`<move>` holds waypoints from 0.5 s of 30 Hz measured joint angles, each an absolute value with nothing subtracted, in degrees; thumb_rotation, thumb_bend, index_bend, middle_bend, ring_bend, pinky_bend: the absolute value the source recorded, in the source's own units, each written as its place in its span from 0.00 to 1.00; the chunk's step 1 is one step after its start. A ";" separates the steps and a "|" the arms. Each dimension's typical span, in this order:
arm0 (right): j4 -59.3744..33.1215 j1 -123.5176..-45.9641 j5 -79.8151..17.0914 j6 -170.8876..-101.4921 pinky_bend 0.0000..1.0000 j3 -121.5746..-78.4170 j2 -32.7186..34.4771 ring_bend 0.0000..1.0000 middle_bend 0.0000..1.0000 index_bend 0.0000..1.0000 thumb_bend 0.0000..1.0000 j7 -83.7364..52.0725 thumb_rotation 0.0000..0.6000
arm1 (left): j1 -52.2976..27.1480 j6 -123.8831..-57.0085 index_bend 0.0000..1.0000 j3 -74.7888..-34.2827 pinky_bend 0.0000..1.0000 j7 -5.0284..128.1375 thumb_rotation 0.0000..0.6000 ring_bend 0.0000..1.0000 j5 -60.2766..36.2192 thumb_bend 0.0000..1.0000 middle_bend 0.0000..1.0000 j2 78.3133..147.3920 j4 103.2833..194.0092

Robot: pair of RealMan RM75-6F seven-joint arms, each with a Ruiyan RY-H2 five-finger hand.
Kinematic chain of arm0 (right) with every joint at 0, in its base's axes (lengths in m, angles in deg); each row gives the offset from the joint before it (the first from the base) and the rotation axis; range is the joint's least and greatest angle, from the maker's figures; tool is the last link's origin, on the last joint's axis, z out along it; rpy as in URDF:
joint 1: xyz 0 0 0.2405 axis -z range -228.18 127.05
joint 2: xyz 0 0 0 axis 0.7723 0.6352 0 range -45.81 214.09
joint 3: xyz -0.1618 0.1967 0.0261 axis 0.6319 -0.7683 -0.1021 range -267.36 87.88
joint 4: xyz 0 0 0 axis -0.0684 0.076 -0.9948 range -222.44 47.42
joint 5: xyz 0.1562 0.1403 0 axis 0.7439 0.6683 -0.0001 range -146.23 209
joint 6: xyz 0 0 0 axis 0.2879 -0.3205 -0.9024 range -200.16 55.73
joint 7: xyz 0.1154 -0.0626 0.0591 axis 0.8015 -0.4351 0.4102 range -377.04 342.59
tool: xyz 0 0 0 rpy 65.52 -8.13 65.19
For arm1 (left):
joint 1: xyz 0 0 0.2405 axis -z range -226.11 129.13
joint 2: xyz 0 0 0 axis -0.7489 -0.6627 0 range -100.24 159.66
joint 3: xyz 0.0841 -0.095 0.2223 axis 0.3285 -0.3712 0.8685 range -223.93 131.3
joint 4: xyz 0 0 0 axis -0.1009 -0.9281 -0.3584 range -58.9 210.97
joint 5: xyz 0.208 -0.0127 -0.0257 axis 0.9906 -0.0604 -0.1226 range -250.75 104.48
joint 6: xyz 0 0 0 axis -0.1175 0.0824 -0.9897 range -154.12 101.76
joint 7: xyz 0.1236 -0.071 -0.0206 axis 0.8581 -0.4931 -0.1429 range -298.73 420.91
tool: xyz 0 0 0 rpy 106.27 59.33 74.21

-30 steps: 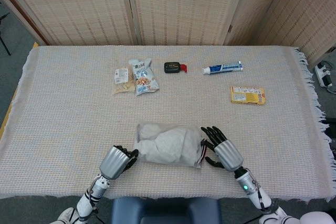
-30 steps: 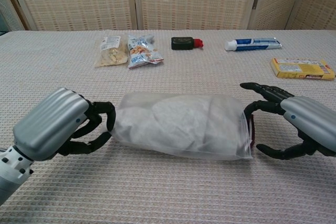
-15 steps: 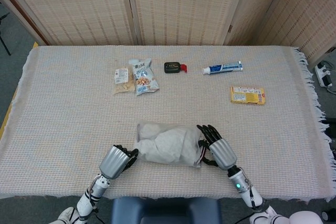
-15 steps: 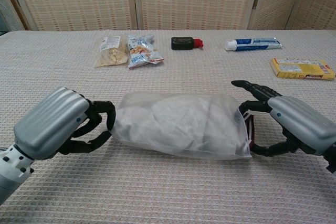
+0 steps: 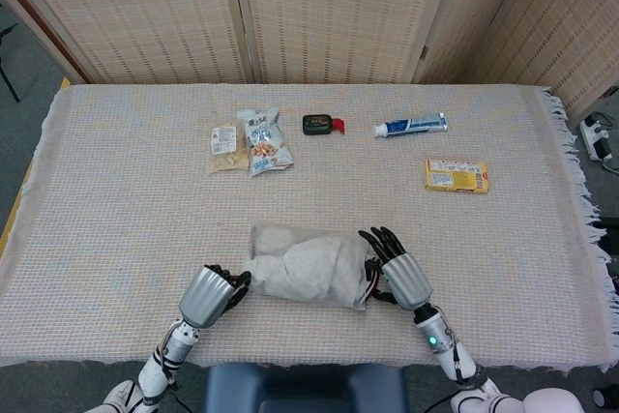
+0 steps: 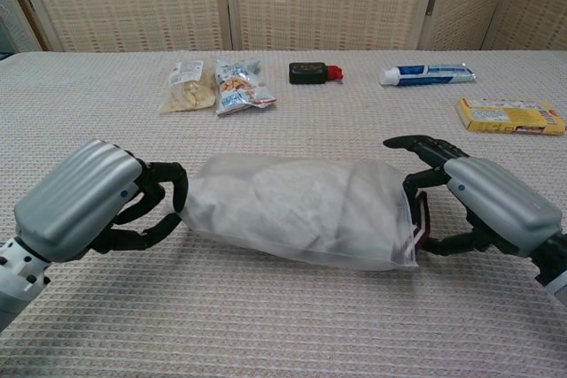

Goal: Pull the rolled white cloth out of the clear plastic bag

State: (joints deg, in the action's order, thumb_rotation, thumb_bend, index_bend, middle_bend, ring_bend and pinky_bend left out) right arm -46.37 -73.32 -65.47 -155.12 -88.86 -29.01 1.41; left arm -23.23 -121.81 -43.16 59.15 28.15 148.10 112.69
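Observation:
The clear plastic bag (image 5: 308,266) lies across the near middle of the table, and the rolled white cloth (image 6: 297,205) fills it. Its mouth, with a red strip (image 6: 424,219), faces right. My left hand (image 5: 215,294) has its fingers curled on the bag's closed left end and grips it; in the chest view this left hand (image 6: 84,210) shows at the far left. At the bag's mouth, my right hand (image 5: 401,276) has its fingers spread above and the thumb below the opening, holding nothing. The chest view shows the right hand (image 6: 492,205) touching the mouth's edge.
Along the far side lie two snack packets (image 5: 225,142) (image 5: 263,140), a small black item with a red cap (image 5: 319,124) and a toothpaste tube (image 5: 410,125). A yellow box (image 5: 456,175) sits right of centre. The table's front edge runs beneath both forearms.
My right hand has moved left, up to the bag's mouth, and its fingers now bracket the opening. The bag and my left hand have shifted slightly left.

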 measured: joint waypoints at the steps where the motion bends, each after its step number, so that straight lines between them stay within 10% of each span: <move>1: -46.19 -73.33 -65.41 -155.24 0.00 -88.92 -28.76 0.00 0.09 0.69 0.57 1.33 1.00 | -23.22 -121.83 0.75 -43.20 1.00 59.14 1.00 1.00 28.12 0.49 1.00 148.06 112.69; 15: -40.36 -71.99 -65.10 -157.57 0.00 -88.66 -19.39 0.00 0.10 0.71 0.61 -1.33 1.00 | -23.55 -121.72 0.75 -45.70 1.00 58.73 1.00 1.00 25.17 0.50 1.00 145.48 108.68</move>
State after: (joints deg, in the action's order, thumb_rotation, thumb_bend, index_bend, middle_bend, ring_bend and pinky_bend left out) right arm -40.36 -71.99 -65.10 -157.57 -88.66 -19.39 -1.33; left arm -23.55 -121.72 -45.70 58.73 25.17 145.48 108.68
